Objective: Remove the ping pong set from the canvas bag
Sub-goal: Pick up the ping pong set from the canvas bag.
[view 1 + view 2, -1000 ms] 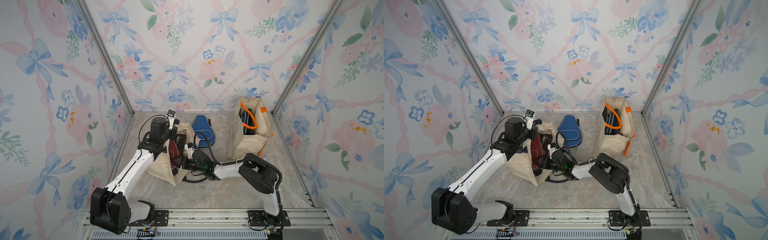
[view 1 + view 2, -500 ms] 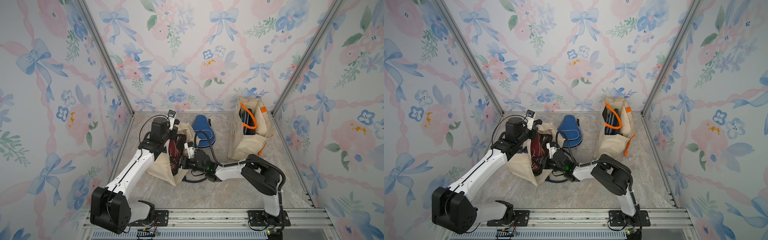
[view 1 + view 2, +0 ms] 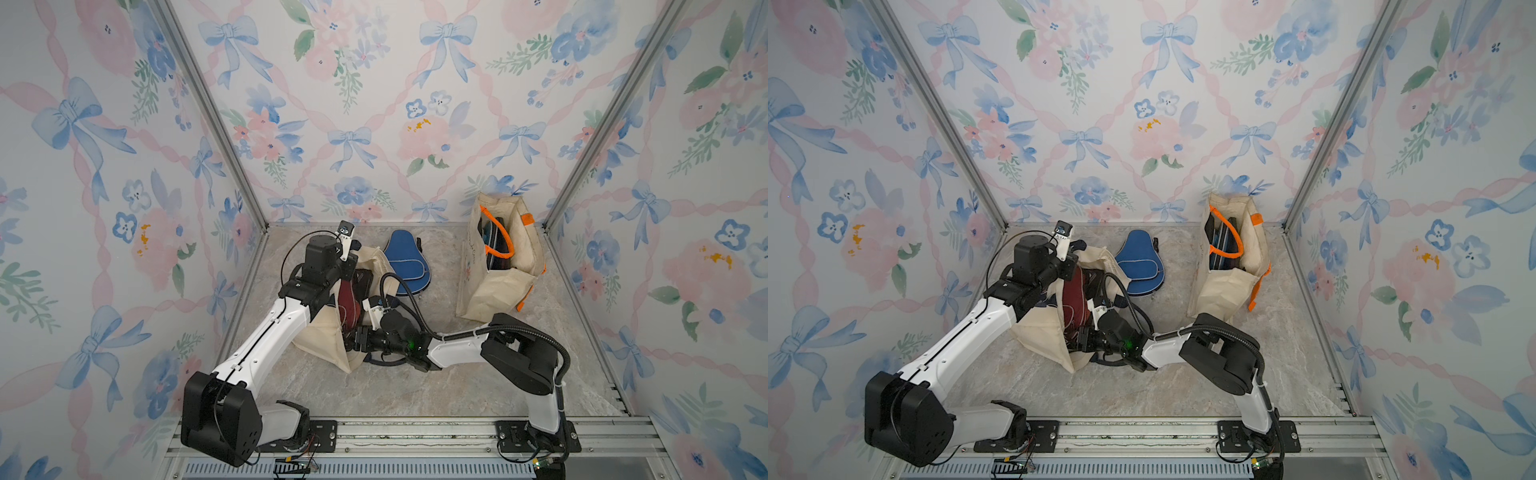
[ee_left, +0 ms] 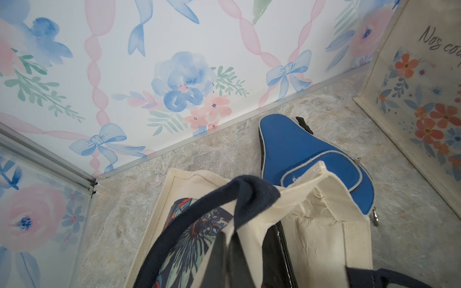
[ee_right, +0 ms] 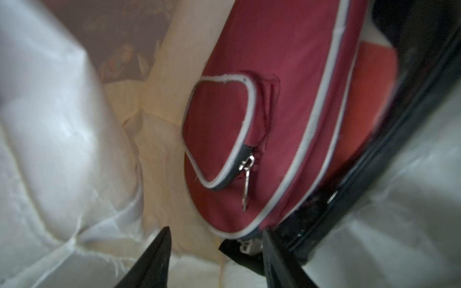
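Right gripper (image 5: 216, 230) reaches into the mouth of the canvas bag (image 3: 318, 338) from the near side. Its two black fingertips stand moderately apart. The rounded end of the maroon case (image 5: 274, 87) sits just ahead of the gap, and one tip is clear of it, so nothing is clamped. Left gripper (image 4: 225, 251) is closed tight on the bag at its navy handle (image 4: 244, 189), at the far rim.

The maroon case is matte woven fabric, paddle-shaped and piped in pale grey, with a small zipped pocket and a dangling metal pull (image 5: 247, 184). It stands on edge inside the bag, its long axis running near to far with the broad end nearest. Beside it is a glossy black pouch (image 5: 411, 119) with a red face showing through.

The bag is limp cream cloth, frayed at the seams, slumped left of centre. A blue case (image 3: 405, 266) lies flat just beyond it, narrow end toward the far wall. A cream tote (image 3: 498, 286) with orange handles stands upright at the far right.

The floor (image 3: 415, 395) looks like grey-beige marbled stone. The walls (image 3: 374, 104) carry blue bows and pink flowers.
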Motion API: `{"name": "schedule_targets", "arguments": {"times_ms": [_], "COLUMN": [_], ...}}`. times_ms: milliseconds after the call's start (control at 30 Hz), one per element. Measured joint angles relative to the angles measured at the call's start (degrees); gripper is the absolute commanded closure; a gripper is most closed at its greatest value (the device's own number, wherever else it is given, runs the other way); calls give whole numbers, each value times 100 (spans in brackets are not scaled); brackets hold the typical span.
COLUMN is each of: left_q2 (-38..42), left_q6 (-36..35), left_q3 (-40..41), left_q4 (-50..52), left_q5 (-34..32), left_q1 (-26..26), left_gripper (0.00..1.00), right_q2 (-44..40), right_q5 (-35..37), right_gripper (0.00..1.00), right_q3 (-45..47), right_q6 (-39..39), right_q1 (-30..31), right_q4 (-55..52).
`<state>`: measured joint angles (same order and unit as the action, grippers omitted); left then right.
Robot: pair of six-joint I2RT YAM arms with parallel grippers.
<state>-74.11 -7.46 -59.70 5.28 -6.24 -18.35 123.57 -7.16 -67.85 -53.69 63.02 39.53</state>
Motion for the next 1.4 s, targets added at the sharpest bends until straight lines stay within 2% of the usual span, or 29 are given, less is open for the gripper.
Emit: {"name": "schedule_targets", "arguments": {"times_ms": [433,733,1000,1400], "left_q2": [-63,-63,-63,-63], "left_q6": [0,-2,-2,-4], "left_q3": [0,0,0,0], "left_q4": [-7,-7,-7,-2], "left_q5": [-42,-66,-107,-170], "left_q1": [-46,-76,-107,-164], "left_gripper": [100,100,100,100], "right_q2": [-509,-466,-212,11], "right_q5": [238,26,-181,-278], "right_gripper": [42,41,39,39], "right_q3": [328,175,175,33], "right_q6": [186,-146,-592,-852], "right_q1": [-415,-673,-610,-446], "right_q4": [-177,-352,-267,-166]}}
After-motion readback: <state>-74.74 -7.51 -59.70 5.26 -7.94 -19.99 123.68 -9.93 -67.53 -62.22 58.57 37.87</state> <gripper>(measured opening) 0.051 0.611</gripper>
